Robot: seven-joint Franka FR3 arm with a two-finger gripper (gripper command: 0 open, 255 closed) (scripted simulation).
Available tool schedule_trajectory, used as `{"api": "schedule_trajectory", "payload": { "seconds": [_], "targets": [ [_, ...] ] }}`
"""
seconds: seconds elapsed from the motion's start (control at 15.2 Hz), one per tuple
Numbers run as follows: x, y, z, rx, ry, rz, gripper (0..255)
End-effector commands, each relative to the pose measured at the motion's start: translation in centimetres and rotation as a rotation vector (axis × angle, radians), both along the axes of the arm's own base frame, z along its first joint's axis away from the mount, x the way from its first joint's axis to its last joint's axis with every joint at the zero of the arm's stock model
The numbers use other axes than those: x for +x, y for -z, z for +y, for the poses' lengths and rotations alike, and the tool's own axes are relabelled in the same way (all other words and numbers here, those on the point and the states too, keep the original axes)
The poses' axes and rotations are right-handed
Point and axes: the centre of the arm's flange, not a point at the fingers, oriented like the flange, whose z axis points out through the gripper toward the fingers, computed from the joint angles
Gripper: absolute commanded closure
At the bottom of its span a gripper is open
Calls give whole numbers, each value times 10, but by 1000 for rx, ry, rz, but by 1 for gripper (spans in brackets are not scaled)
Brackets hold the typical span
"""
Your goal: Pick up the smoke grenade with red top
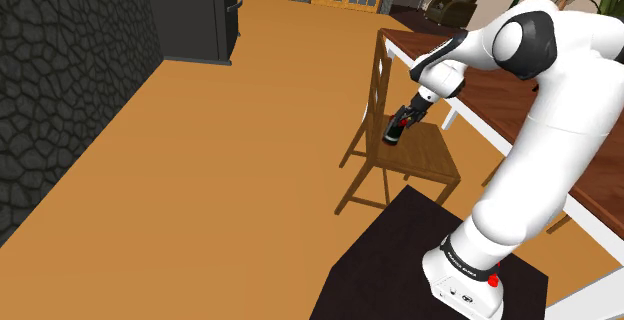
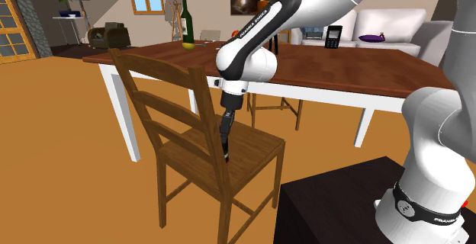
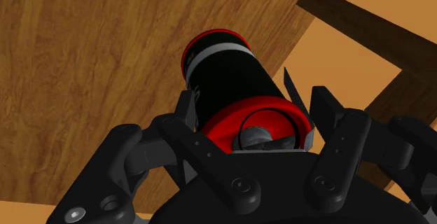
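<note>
Grenade (image 3: 227, 72), black with a red top, is clasped by the closed fingers (image 3: 328, 107) near its cap, probably so its body clears the chair seat (image 3: 84, 82).

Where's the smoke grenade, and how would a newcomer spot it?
Find the long brown wooden table, then the wooden chair beside it. Over the chair's seat the robot's black pincer clasps a small can. It is black with red rims at both ends and a pale band near the far one, unlike the tall green bottle on the table.
</note>
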Motion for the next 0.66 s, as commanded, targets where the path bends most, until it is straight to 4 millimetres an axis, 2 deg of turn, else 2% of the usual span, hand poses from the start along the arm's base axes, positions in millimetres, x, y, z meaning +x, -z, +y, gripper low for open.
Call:
{"api": "schedule_trajectory", "payload": {
  "seconds": [0.0,0.46,0.59],
  "targets": [
    [1,-12,0,0,0,0,255],
    [1,-49,0,0,0,0,255],
    [1,-49,0,0,0,0,255]
  ]
}}
